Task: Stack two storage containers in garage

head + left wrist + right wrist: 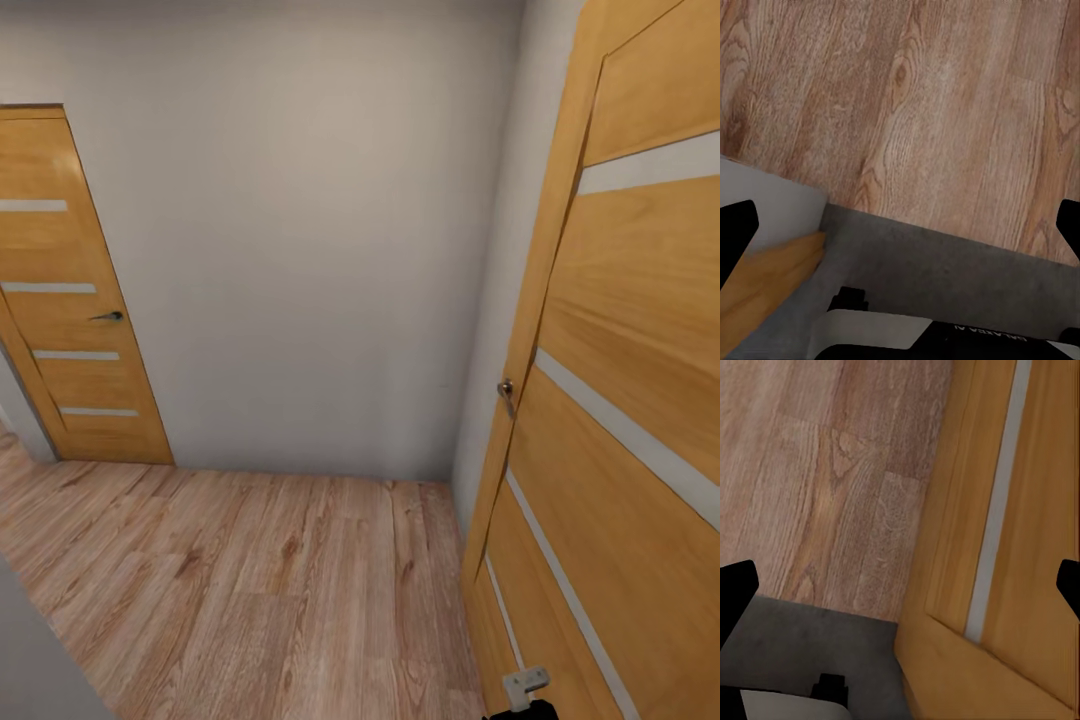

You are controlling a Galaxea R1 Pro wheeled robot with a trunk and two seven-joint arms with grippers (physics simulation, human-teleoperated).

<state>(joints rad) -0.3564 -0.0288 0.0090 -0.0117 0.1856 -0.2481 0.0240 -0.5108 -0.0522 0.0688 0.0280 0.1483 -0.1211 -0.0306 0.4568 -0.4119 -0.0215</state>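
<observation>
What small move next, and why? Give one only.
Probably roll forward and turn left, away from the open door close on the right. Both grippers, left and right, hang open and empty over the wood floor. No red-orange bin is in sight, so the move is about finding the way, not grasping.

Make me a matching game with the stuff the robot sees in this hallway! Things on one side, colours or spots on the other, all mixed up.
Things:
1. near door
2. far door
3. wall
4. floor

Descriptions:
A. pale grey-white
B. light wood planks
C. close on the right
D. back on the left, shut

Pairs: 1-C, 2-D, 3-A, 4-B
</observation>
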